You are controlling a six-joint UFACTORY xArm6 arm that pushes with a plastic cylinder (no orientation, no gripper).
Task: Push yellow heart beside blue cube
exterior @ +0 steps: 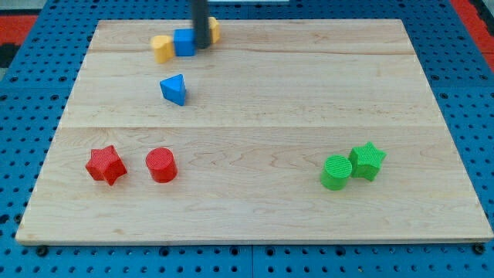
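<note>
The blue cube (pixel 184 42) sits near the view's top, left of centre. A yellow block (pixel 161 48) touches its left side. A second yellow block (pixel 214 29) lies just right of the cube, partly hidden behind the dark rod. I cannot tell which of the two yellow blocks is the heart. My tip (pixel 203 46) is down at the cube's right edge, between the cube and the second yellow block.
A blue triangular block (pixel 174 89) lies below the cube. A red star (pixel 105 164) and a red cylinder (pixel 161 164) are at the lower left. A green cylinder (pixel 336 171) and a green star (pixel 367 161) touch at the lower right. The wooden board's (pixel 309 93) top edge is close behind the cube.
</note>
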